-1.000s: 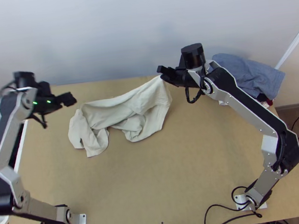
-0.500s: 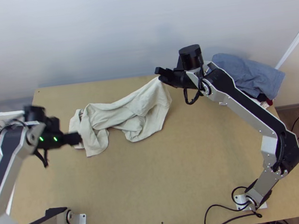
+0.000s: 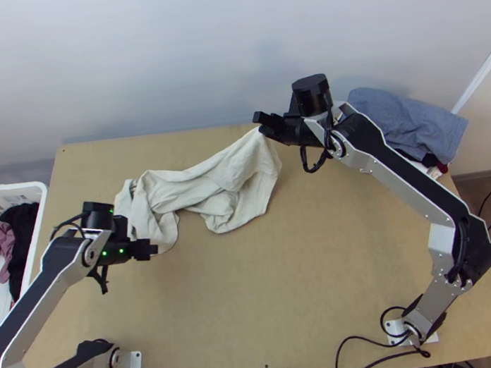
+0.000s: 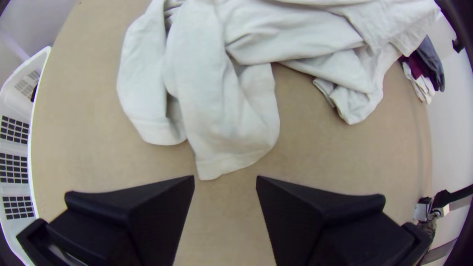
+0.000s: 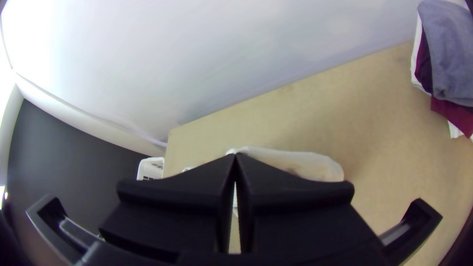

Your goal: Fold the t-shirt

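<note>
Pinching one end of the crumpled off-white cloth t-shirt (image 3: 224, 174), my right claw (image 5: 235, 155) holds it above the light wooden desk (image 3: 292, 285), where the rest lies bunched; my left claw (image 4: 225, 178) stands spread beside a loose edge. Light, limp fabric, I judge: best taken by that hem.

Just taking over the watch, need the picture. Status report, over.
Right tool shut on one end of shirt. Left tool open, by its other end. Shirt bunched, not folded. Clothes pile at table's far right corner, apart from it.
</note>
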Tool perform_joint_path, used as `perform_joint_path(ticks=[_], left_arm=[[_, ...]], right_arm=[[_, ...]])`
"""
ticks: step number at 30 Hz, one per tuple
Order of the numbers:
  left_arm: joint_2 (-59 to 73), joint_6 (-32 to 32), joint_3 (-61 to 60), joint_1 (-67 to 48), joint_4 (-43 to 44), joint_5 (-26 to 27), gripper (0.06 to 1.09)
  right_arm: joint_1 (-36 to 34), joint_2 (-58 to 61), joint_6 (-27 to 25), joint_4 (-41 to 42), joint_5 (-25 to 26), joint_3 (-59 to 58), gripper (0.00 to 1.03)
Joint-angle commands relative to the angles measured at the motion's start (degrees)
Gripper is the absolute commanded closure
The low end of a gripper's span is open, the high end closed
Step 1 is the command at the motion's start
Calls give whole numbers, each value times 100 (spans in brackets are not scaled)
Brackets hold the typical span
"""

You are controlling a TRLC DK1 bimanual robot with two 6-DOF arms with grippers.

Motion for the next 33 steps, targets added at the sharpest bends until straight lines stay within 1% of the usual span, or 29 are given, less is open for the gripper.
perform_joint_path(ticks=[1, 11, 29, 30, 31, 33], left_arm=[[198, -228, -178, -127, 134, -56, 46], [655, -228, -441, -145, 662, -118, 46], [1305, -281, -547, -215, 1189, -179, 46], [1349, -281, -547, -224, 1215, -179, 48], [1376, -290, -564, -224, 1268, -188, 53], [1384, -334, -617, -224, 1453, -214, 68]], right_arm=[[38, 48, -50, 97, 67, -147, 100], [-6, 40, -86, 97, 67, -182, 100], [-24, 31, -94, 150, 67, -306, 100], [-24, 31, -94, 150, 67, -306, 100], [-24, 22, -94, 150, 67, -306, 100], [-33, 13, -103, 141, 67, -306, 100]])
